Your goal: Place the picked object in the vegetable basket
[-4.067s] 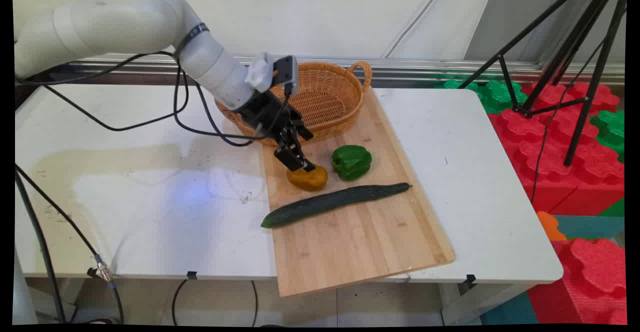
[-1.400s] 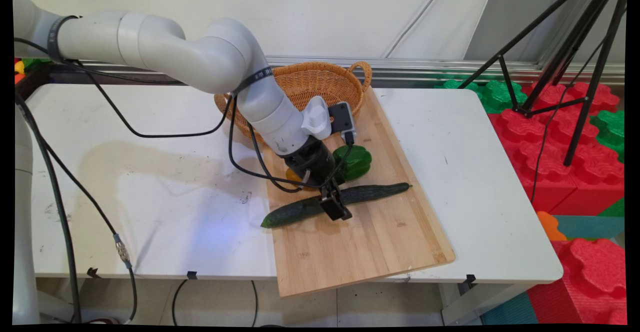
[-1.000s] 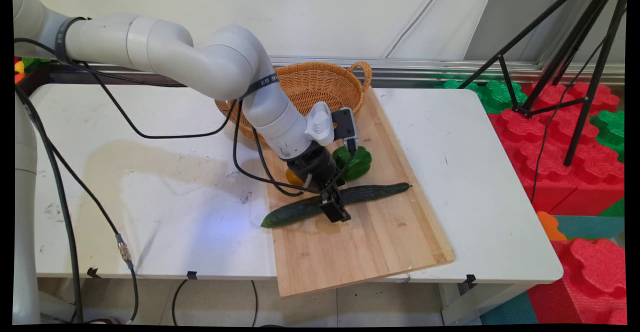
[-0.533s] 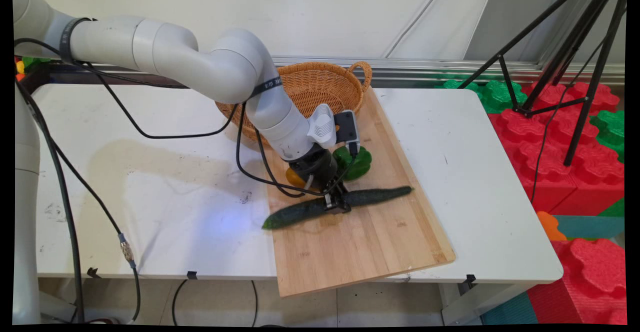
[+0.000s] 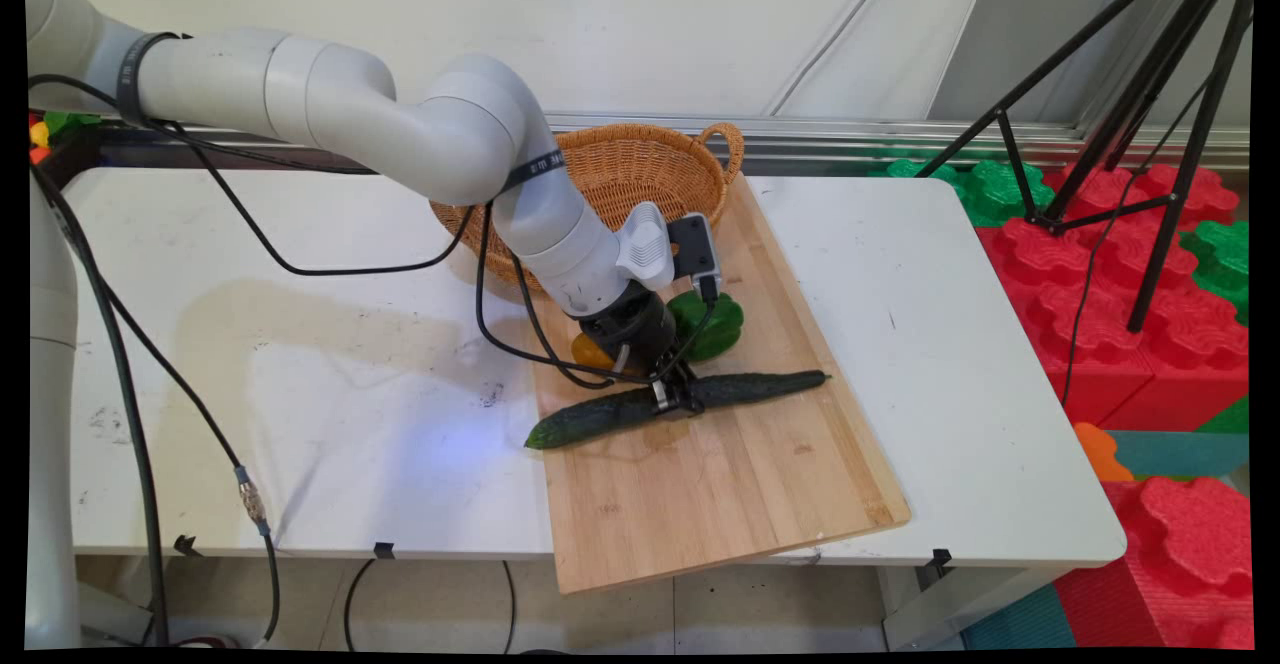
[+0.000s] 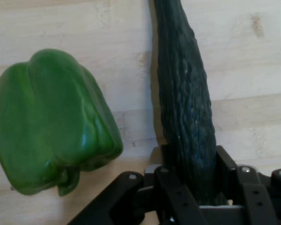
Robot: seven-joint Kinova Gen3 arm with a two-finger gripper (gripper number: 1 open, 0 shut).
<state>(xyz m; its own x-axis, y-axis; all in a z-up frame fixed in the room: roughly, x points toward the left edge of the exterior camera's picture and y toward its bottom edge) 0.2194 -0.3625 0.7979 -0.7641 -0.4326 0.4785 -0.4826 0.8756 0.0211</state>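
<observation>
The gripper [image 5: 678, 405] has its fingers [image 6: 227, 164] clenched around the middle of the cucumber [image 5: 600, 417], which lies across the cutting board [image 5: 730, 484] on the tabletop [image 5: 940, 364]. Just beyond the cucumber sit the green pepper [image 5: 722, 322] and an orange vegetable [image 5: 588, 352]; farther back, the empty wicker basket [image 5: 650, 179].

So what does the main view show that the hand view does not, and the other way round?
Only the main view shows the basket at the board's far end, the orange pepper half hidden behind the arm, the whole cucumber, the table and a tripod. Only the hand view shows the cucumber's bumpy skin close up, sitting between the fingers. Both show the hand shut on the cucumber, with the green pepper beside it on the board.
</observation>
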